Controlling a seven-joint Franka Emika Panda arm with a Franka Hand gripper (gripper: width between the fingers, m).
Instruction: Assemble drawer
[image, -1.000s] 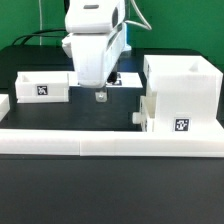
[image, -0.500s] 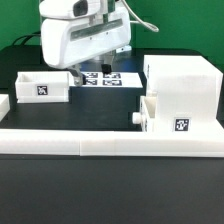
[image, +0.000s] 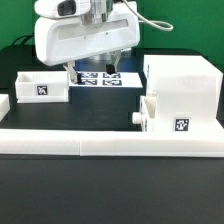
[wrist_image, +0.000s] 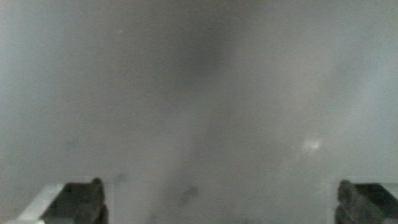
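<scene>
1. Two troubles stand out: my claw (image: 92, 68) hangs spread and empty, its fingertips (wrist_image: 71, 203) far apart in the wrist view with nothing between them, and that view is a grey smear, so I judge I cannot see well what lies under me
2. Coming down blind, I could strike the marker board (image: 100, 79) just below my claw, or clip the rim of the open tray (image: 40, 87) below it toward the exterior view's left
3. Swinging toward the exterior view's right, my broad hand could knock the knobbed tray (image: 148, 112) standing close beside the casing (image: 182, 85), both well apart from my claw; a nudge would spoil their lie
4. A second ago my claw was low, near the table between open tray and casing; now it is still low, further toward the exterior view's left and turned broadside, while the drawer parts lie as they did
</scene>
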